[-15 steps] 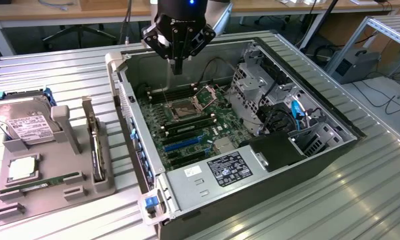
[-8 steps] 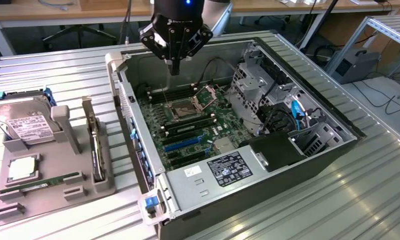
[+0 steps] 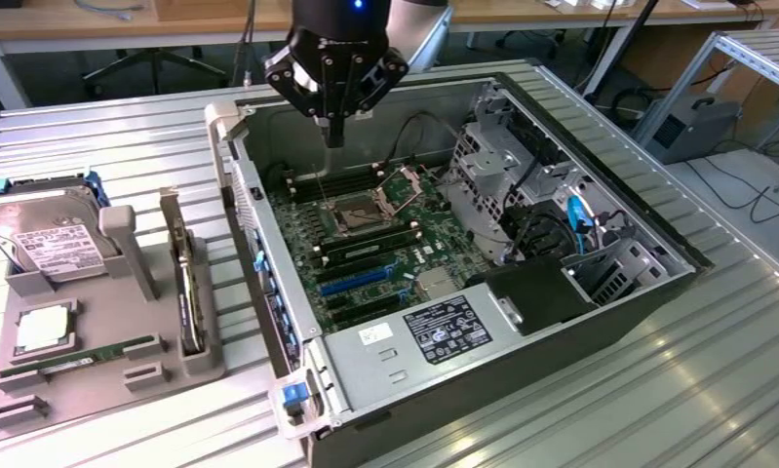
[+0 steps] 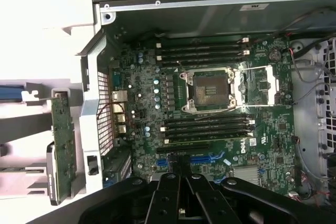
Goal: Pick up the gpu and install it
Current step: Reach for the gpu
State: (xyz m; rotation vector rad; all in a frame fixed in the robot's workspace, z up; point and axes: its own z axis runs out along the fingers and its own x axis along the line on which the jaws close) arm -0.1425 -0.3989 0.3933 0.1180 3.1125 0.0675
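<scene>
The gpu (image 3: 189,297) stands on edge in a slot of the grey holder (image 3: 103,375) on the exterior view's left, outside the computer case; its green board (image 4: 63,145) also shows in the wrist view beside the case wall. My gripper (image 3: 334,132) hangs over the far part of the open case (image 3: 520,322), above the motherboard (image 3: 363,244), well away from the gpu. Its fingers are shut together with nothing between them. In the wrist view the gripper (image 4: 181,165) points at the motherboard (image 4: 210,103) near the blue expansion slots (image 4: 202,158).
The grey holder also carries a silver hard drive (image 3: 45,239), a narrow green memory stick (image 3: 97,353) and a square chip (image 3: 45,331). Inside the case sit a drive cage (image 3: 493,175), cables and a black power supply (image 3: 539,292). The ribbed metal table (image 3: 649,390) surrounds it.
</scene>
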